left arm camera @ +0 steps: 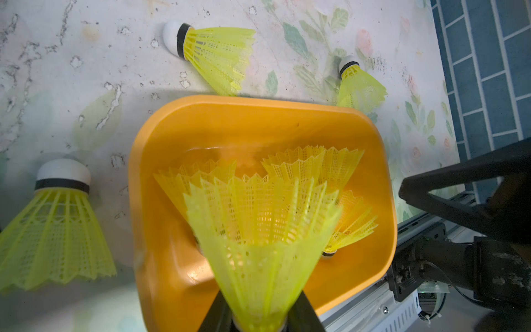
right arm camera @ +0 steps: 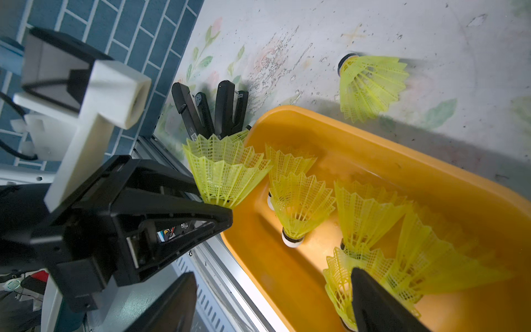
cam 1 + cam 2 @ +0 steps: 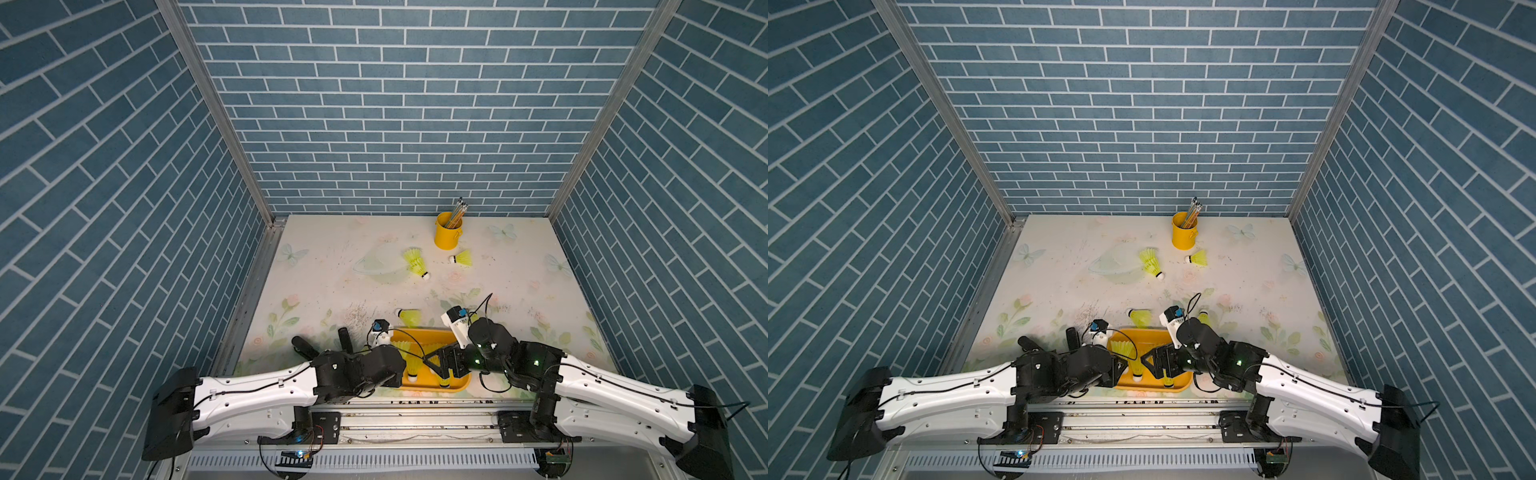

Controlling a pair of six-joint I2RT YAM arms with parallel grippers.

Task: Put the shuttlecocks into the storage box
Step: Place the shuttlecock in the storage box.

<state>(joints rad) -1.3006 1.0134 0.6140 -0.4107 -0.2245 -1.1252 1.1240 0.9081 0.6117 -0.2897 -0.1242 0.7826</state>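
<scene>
Five neon yellow-green, cone-shaped plastic shuttlecocks lie loose outside the shallow orange-yellow plastic storage box (image 1: 161, 161): one shuttlecock (image 3: 409, 316) just beyond its far wall, another shuttlecock (image 1: 359, 86) by its far right corner, a third shuttlecock (image 1: 54, 230) just beside its left end, and a far pair (image 3: 415, 262) well beyond it. Several more standing shuttlecocks (image 2: 298, 207) sit tip-down inside the box. The left gripper (image 1: 260, 314) is clamped on the narrow end of a held shuttlecock (image 1: 258, 244) above the box's left end. The right gripper (image 2: 274, 273) hangs over the box's right part, jaws spread wide, gripping nothing. Two black staplers (image 2: 212, 109) lie beyond the box's left end.
</scene>
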